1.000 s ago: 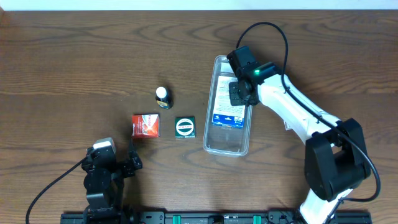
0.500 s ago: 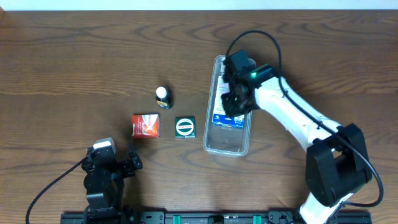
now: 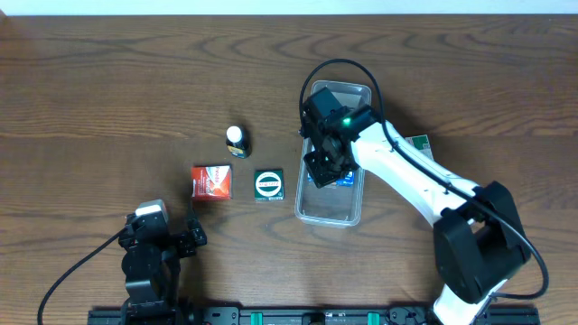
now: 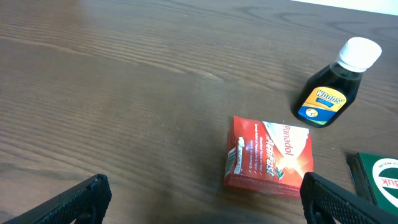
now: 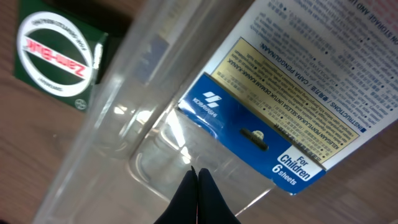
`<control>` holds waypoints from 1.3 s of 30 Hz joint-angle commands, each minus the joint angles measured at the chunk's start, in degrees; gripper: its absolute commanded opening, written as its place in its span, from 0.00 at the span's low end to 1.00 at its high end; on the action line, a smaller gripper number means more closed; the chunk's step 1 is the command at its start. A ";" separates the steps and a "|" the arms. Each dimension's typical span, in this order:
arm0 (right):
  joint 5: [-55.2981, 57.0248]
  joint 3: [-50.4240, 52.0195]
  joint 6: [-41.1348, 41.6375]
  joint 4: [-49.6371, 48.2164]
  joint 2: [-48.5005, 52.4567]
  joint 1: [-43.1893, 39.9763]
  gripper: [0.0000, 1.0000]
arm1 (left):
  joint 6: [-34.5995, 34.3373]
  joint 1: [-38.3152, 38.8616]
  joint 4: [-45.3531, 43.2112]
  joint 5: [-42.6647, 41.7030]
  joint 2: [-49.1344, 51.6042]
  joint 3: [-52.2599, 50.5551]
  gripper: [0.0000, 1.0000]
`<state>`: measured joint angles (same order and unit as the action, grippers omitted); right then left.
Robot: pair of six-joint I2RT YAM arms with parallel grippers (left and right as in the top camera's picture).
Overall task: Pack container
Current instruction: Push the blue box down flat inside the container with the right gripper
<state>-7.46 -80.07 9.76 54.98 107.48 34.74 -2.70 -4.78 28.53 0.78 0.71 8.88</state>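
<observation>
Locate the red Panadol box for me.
In the overhead view, the red Panadol box lies left of centre, just left of the green box, below the small dark bottle.

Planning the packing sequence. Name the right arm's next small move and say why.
Probably keep the right gripper over the container, opening the jaws there. The sheet pack already lies inside, and the closed fingers hold nothing.
</observation>
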 commanded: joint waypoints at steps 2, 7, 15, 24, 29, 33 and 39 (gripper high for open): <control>0.81 1.33 -1.38 0.37 2.58 0.98 0.01 | 0.96 -0.02 0.04 -0.17 0.31 -0.94 0.98; 1.29 2.89 -1.73 -0.59 3.08 1.31 0.01 | 0.96 -0.02 0.04 -0.17 0.31 -0.94 0.98; 2.23 7.26 -1.64 -7.80 3.17 1.22 0.01 | 0.96 -0.02 0.04 -0.17 0.31 -0.94 0.98; 13.40 9.05 0.92 -12.00 3.17 1.22 0.02 | 0.96 -0.02 0.04 -0.17 0.31 -0.94 0.98; 14.08 9.05 0.87 -12.44 3.15 1.25 0.01 | 0.96 -0.02 0.04 -0.17 0.31 -0.94 0.98; 14.08 8.87 -1.75 -12.48 2.62 2.05 0.05 | 0.96 -0.02 0.04 -0.17 0.31 -0.94 0.98; 12.13 8.83 -0.13 -11.21 -2.16 3.43 0.21 | 0.96 -0.02 0.04 -0.17 0.31 -0.94 0.98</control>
<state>5.39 -71.44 8.97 43.59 109.43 37.41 -2.70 -4.78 28.53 0.80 0.78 8.88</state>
